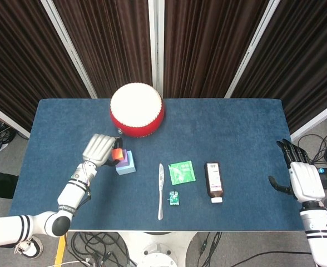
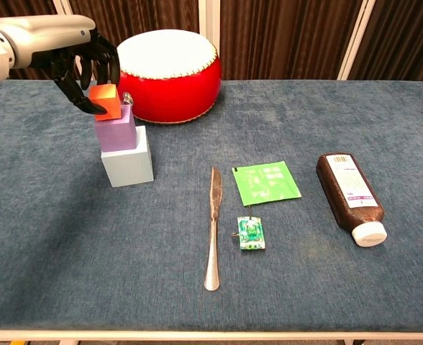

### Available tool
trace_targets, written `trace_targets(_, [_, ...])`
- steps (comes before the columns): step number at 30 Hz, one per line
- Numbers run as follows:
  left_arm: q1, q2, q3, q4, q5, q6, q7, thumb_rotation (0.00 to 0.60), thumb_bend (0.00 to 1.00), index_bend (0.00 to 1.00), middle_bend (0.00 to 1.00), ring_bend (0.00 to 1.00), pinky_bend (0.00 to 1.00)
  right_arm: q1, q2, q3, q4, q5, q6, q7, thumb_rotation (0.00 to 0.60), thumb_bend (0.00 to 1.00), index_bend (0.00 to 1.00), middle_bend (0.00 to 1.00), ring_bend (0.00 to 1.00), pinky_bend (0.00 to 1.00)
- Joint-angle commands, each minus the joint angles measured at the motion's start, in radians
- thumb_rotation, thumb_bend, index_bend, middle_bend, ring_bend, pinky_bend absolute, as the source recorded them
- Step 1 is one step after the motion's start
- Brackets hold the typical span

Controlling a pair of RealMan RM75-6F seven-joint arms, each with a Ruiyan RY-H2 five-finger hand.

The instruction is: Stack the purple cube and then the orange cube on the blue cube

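Observation:
The light blue cube stands on the table left of centre, with the purple cube on top of it. My left hand holds the orange cube at the purple cube's upper left corner, tilted and partly overhanging; whether it touches the purple cube I cannot tell. From above, the left hand leaves the orange cube in plain view between its fingers. My right hand hangs off the table's right edge, fingers spread, holding nothing.
A red drum with a white top stands right behind the stack. A butter knife, a green sachet, a small green circuit board and a brown bottle lie to the right on the blue table.

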Motion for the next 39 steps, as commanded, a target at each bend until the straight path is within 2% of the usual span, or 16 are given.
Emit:
trace_targets(1, [-0.002, -0.004, 0.001, 0.005, -0.001, -0.003, -0.003, 0.6, 0.26, 0.54, 0.65, 0.57, 0.63, 0.0, 0.0, 0.0, 0.001, 0.002, -0.001, 0.0, 0.6, 0.22, 0.0, 0.0, 0.0, 0.0])
trace_targets(20, [-0.008, -0.007, 0.008, 0.013, 0.0, -0.013, -0.012, 0.6, 0.26, 0.52, 0.64, 0.57, 0.63, 0.002, -0.001, 0.0, 0.0, 0.005, -0.003, -0.004, 0.6, 0.22, 0.0, 0.0, 0.0, 0.0])
trace_targets(26, [-0.006, 0.0, 0.01, 0.01, 0.004, -0.02, -0.025, 0.6, 0.24, 0.46, 0.58, 0.55, 0.63, 0.002, 0.0, 0.0, 0.001, 0.004, -0.004, -0.002, 0.6, 0.22, 0.0, 0.0, 0.0, 0.0])
trace_targets(30, [-0.005, 0.013, 0.005, -0.001, 0.009, -0.028, -0.044, 0.6, 0.19, 0.37, 0.51, 0.5, 0.6, 0.001, 0.0, -0.001, 0.001, 0.001, -0.004, 0.0, 0.6, 0.22, 0.0, 0.0, 0.0, 0.0])
trace_targets(36, [-0.009, 0.072, 0.003, -0.056, -0.011, -0.067, -0.055, 0.6, 0.12, 0.32, 0.41, 0.42, 0.54, 0.002, 0.001, -0.001, 0.003, 0.0, -0.004, 0.002, 0.6, 0.22, 0.0, 0.0, 0.0, 0.0])
trace_targets(39, [-0.004, 0.123, 0.018, -0.106, -0.017, -0.049, -0.02, 0.6, 0.1, 0.31, 0.39, 0.4, 0.51, 0.001, 0.002, -0.002, 0.003, 0.0, -0.006, 0.002, 0.6, 0.22, 0.0, 0.0, 0.0, 0.0])
